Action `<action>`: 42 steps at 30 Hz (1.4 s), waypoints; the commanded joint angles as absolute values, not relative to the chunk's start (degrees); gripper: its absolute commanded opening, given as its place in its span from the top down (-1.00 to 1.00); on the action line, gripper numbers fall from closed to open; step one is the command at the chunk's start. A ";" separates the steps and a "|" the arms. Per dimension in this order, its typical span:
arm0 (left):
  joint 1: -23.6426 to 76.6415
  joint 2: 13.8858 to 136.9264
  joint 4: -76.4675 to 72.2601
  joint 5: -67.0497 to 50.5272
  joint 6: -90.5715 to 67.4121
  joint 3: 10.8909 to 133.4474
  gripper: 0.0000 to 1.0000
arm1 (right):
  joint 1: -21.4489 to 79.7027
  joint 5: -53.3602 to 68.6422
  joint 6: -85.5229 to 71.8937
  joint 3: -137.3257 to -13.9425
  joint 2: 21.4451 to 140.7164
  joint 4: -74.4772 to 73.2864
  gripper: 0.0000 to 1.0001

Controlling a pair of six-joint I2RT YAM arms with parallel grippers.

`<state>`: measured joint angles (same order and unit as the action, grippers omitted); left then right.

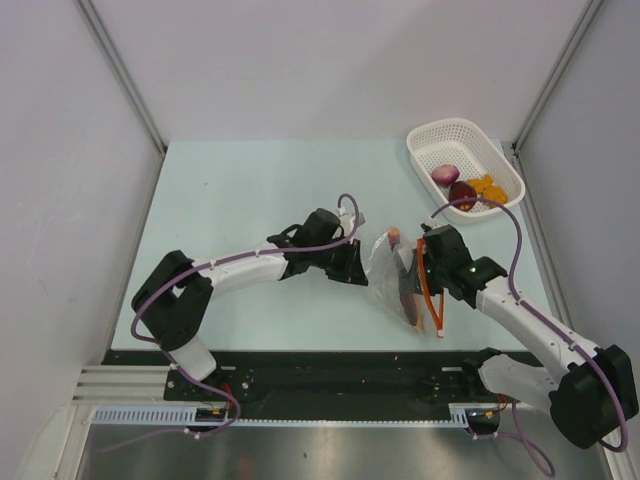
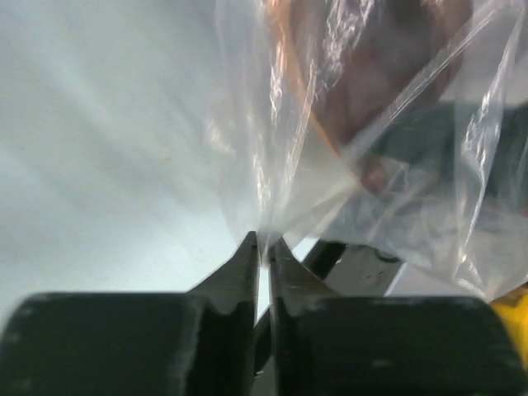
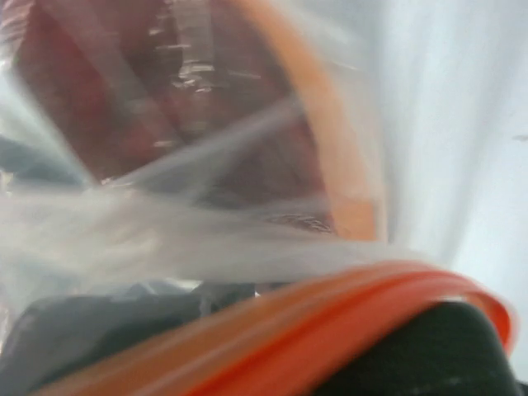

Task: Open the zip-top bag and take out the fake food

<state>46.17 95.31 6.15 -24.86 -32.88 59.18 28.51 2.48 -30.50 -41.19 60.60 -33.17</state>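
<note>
The clear zip-top bag (image 1: 385,268) hangs between my two grippers near the table's middle. My left gripper (image 1: 358,262) is shut on a pinch of the bag's left side, and the left wrist view shows its jaws (image 2: 264,246) closed on the plastic. My right gripper (image 1: 424,268) holds the bag's mouth by the red-orange zip strip (image 1: 431,292), which runs across the right wrist view (image 3: 330,330) and hides the fingers. A reddish-brown flat slice (image 1: 405,285) lies inside the bag (image 3: 206,124). A purple-pink bulb (image 1: 445,175), a dark maroon lump (image 1: 462,192) and orange chunks (image 1: 488,187) lie in the basket.
The white perforated basket (image 1: 450,132) stands at the back right corner of the pale green table (image 1: 250,190). Grey walls close in the left, right and back. A black rail runs along the near edge (image 1: 330,370).
</note>
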 commanded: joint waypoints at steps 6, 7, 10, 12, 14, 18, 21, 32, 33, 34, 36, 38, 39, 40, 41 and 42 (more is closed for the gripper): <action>44.91 92.02 6.07 -31.90 -27.95 59.68 -0.49 | 21.63 23.63 -36.21 -47.46 60.82 -36.04 1.00; 44.91 92.02 5.37 -32.43 -28.47 58.98 -0.50 | 21.36 25.12 -36.82 -48.16 60.91 -36.21 1.00; 44.91 91.93 4.57 -32.08 -28.30 57.40 -0.60 | 20.22 28.98 -38.31 -48.34 61.00 -34.81 1.00; 44.83 91.93 2.74 -33.65 -28.39 56.34 -0.65 | 19.17 32.84 -39.54 -47.90 61.17 -33.15 1.00; 44.82 92.02 0.89 -34.62 -29.61 55.46 -0.64 | 18.90 34.71 -41.47 -46.77 61.17 -32.00 1.00; 43.60 92.99 -0.46 -34.81 -31.20 55.54 0.39 | 18.46 38.75 -44.12 -45.00 60.65 -29.19 1.00; 41.76 92.55 8.75 -25.96 -28.14 56.25 0.99 | 17.14 40.07 -44.21 -45.09 59.94 -30.92 1.00; 39.20 91.15 21.71 -3.17 -19.60 59.94 0.99 | 14.77 45.52 -41.84 -44.65 58.89 -39.20 1.00; 38.94 90.79 21.45 -3.34 -19.95 59.77 0.99 | 14.77 45.61 -41.75 -44.56 58.97 -39.63 1.00; 38.59 90.79 21.36 -3.69 -20.21 59.24 0.99 | 14.77 45.44 -40.44 -44.73 59.06 -40.60 1.00; 37.88 91.31 20.57 -8.42 -19.96 59.06 1.00 | 14.68 45.53 -39.73 -44.39 59.15 -40.26 1.00; 37.88 90.88 18.39 -13.58 -19.95 58.19 0.99 | 14.24 45.79 -42.96 -43.16 58.45 -36.15 1.00; 37.88 89.66 17.15 -15.88 -20.47 57.49 0.99 | 14.15 45.62 -44.54 -42.72 58.01 -34.21 1.00; 37.79 89.13 16.70 -17.04 -21.09 56.87 0.97 | 14.15 45.27 -48.48 -41.58 57.66 -32.10 1.00; 37.79 88.51 16.53 -19.31 -21.62 56.69 0.86 | 14.24 44.05 -50.17 -41.05 57.57 -27.73 1.00; 37.88 87.98 17.22 -19.42 -21.97 56.69 0.51 | 14.41 43.69 -52.01 -40.44 57.92 -25.68 1.00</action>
